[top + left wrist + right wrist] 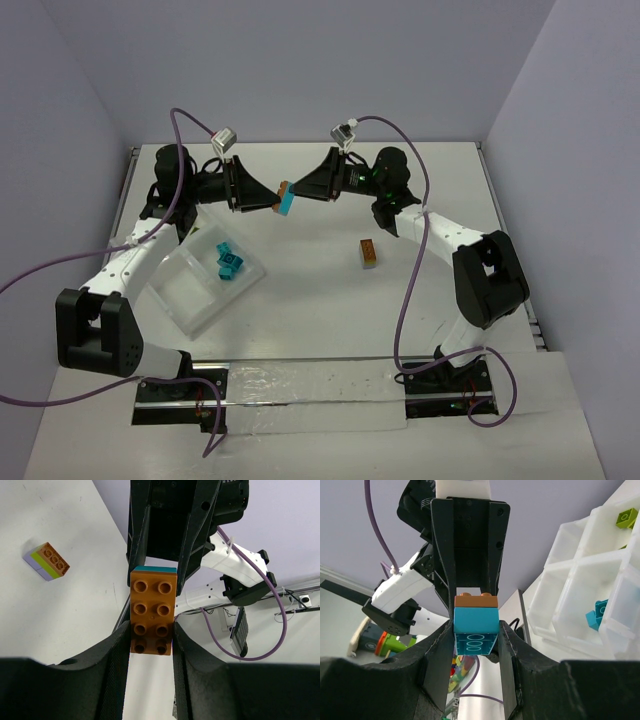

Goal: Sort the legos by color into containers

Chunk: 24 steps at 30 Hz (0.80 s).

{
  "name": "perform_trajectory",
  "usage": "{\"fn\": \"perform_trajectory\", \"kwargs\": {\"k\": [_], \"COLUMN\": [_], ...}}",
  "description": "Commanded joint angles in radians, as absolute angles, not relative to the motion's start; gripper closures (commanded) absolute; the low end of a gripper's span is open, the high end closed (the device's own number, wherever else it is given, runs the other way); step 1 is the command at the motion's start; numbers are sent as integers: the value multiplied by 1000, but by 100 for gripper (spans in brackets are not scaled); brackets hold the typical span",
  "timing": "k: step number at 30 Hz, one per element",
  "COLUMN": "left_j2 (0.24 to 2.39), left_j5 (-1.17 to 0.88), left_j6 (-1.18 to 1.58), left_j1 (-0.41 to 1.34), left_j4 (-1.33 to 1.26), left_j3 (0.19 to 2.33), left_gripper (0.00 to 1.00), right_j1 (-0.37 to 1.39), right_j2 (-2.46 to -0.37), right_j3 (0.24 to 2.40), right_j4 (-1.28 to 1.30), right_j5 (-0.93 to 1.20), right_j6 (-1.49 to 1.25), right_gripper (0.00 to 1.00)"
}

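As left gripper (151, 642) pinches orange brick (152, 607), right gripper (476, 641) pinches teal brick (476, 620).

1. Orange brick (152, 612): brownish orange, with a teal brick (476, 627) clipped to it.
2. Stack (46, 561): orange top, lime-green middle, pale purple bottom.
3. Tray (190, 290): clear and milky.
4. Tray bricks (229, 262): teal, and lime.
5. Left gripper (151, 645) and right gripper (476, 640): black.
6. Table (320, 310): white.
7. Wall (300, 60): pale lavender.
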<state>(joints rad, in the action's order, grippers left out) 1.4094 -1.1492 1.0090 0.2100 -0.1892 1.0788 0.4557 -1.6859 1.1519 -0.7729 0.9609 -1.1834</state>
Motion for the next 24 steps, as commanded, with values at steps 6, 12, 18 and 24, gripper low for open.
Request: {"fn": "perform_trajectory", "kwargs": {"k": [6, 12, 18, 24], "left_j2": [1362, 1318, 1305, 1314], "left_j5": [-1091, -1052, -1035, -1036], "left_j6": [1017, 1091, 1117, 1120], "left_j1": [184, 125, 115, 114], "left_j4": [-244, -330, -361, -364], "left_j3": [1087, 1033, 1016, 1020], "left_gripper": [100, 100, 100, 100], "right_j1": [446, 433, 431, 432], "right_j2": [-1681, -1669, -1670, -1664], "right_j3": [1125, 1093, 1100, 1120], "right_j4": [-840, -813, -776, -723], "right_j5": [938, 915, 910, 912], "right_j6": [-1215, -1208, -1187, -1143], "right_gripper": [100, 100, 100, 100]}}
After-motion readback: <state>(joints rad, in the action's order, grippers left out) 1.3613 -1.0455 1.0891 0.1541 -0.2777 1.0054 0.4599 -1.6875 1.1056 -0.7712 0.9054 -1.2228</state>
